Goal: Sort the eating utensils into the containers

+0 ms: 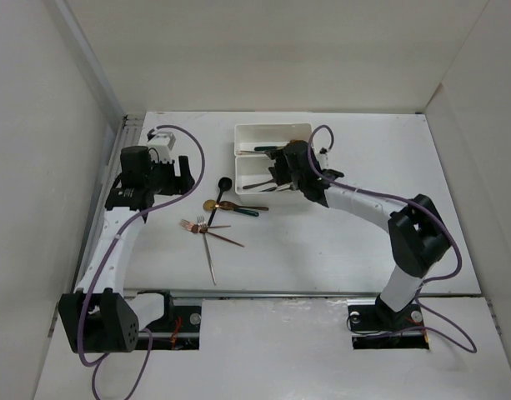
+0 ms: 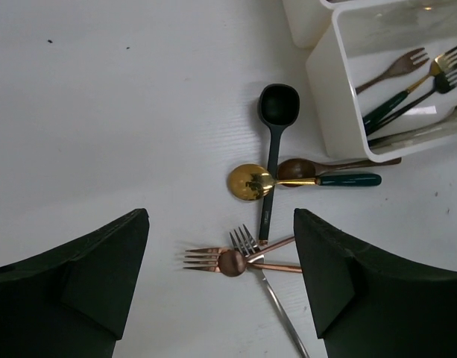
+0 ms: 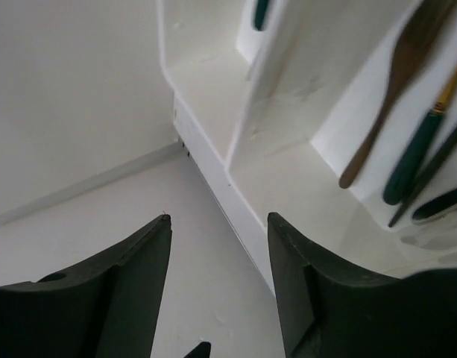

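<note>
1. Nearest the front edge of the white table lies a silver fork. Its tines are tucked in among a copper-rose fork and a small copper spoon. Those three overlap, so I'd judge them a poor first pick.
2. Just beyond, a gold-bowled spoon with a teal handle crosses the stem of a black spoon. A brown spoon sits touching the gold bowl. I can't tell which of the crossed pair lies on top.
3. Over this heap hovers the left gripper, fingers spread wide with nothing between them. To do the pick well, I'd say it should take one utensil only. Turn the jaws square across a free stretch of handle, come down until the tips meet the table, close, then lift straight up so the neighbours aren't dragged.
4. Farther on, the right gripper hangs at the wall of the near tray, jaws parted and empty. It looks to me like a drop-off, and it should rise clear of that wall before swinging away.
5. That tray holds several forks. The far tray shows only a teal handle and a thin copper one, and I can't tell what kind of utensils they are. My guess is that spoons belong there.
</note>
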{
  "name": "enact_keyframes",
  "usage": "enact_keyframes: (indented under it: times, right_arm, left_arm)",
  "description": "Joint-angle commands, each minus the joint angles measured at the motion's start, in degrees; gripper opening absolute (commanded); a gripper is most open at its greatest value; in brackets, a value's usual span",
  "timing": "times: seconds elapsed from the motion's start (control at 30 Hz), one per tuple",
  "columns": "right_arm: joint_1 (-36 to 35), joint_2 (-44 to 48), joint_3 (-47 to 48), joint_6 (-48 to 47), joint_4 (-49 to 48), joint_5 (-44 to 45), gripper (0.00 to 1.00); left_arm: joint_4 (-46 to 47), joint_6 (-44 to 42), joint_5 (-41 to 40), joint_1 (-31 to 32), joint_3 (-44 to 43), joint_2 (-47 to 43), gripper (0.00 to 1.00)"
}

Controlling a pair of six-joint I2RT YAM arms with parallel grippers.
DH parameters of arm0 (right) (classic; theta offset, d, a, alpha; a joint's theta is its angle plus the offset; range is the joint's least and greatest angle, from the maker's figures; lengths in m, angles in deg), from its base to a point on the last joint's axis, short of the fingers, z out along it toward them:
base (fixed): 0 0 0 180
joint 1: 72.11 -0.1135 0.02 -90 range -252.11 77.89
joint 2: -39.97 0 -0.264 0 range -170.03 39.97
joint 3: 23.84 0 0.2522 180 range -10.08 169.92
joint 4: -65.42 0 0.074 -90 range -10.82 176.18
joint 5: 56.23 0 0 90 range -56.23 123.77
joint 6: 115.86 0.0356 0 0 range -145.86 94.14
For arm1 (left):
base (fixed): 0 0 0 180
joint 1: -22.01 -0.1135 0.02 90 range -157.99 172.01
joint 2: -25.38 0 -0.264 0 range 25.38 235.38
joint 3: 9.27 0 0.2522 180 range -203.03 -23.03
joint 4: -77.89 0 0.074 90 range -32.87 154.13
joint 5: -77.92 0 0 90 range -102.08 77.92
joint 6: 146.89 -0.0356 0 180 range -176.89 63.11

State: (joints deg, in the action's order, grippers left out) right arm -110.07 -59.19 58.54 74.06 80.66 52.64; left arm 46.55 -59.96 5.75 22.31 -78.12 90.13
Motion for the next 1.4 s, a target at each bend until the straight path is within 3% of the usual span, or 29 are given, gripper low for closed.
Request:
enact_keyframes:
  times: [0.0,0.07,0.2,0.23,0.3,0.47,0.67,0.8,1.03,1.13,1.37]
  right_arm:
    - [0.1,1.6,7.1,-13.0,-1.4,0.5,0.60]
    - [-0.6,2.9,9.2,-18.2,-1.4,2.6,0.62]
    - [-0.1,6.1,10.4,-40.1,-9.6,1.3,0.64]
    - [-0.1,7.1,10.9,-49.6,-9.6,1.3,0.64]
    - [0.7,8.4,10.9,-54.5,-9.6,2.0,0.64]
    - [5.4,14.1,7.4,-55.9,-9.6,2.0,0.61]
    - [8.7,15.9,6.1,-57.8,-9.6,2.0,0.61]
    - [10.7,16.4,4.8,-57.8,-9.6,2.5,0.61]
    - [12.5,17.7,2.4,-57.2,-9.6,3.0,0.61]
    - [13.6,18.2,1.9,-56.7,-9.6,3.0,0.61]
    - [14.7,20.1,0.8,-56.7,-9.6,3.5,0.61]
  left_arm:
    - [0.6,-2.9,3.3,1.2,0.8,-1.0,0.76]
    - [0.0,-4.7,3.8,2.9,1.3,0.6,0.76]
    - [-2.1,-7.9,4.9,5.6,1.3,4.2,0.70]
    - [-2.1,-8.4,4.9,6.2,2.0,5.0,0.68]
    - [-1.1,-9.1,5.5,7.0,3.0,7.1,0.61]
    - [3.1,-11.7,4.6,7.5,3.7,12.6,0.51]
    - [1.9,-12.1,3.2,11.0,0.7,20.1,0.59]
    - [-0.6,-11.3,2.7,14.1,0.1,23.6,0.59]
    - [2.5,-11.9,-7.3,16.8,1.2,26.6,0.60]
    - [4.4,-11.9,-11.8,16.8,1.2,28.4,0.57]
    - [8.2,-13.7,-11.9,16.8,1.8,30.5,0.50]
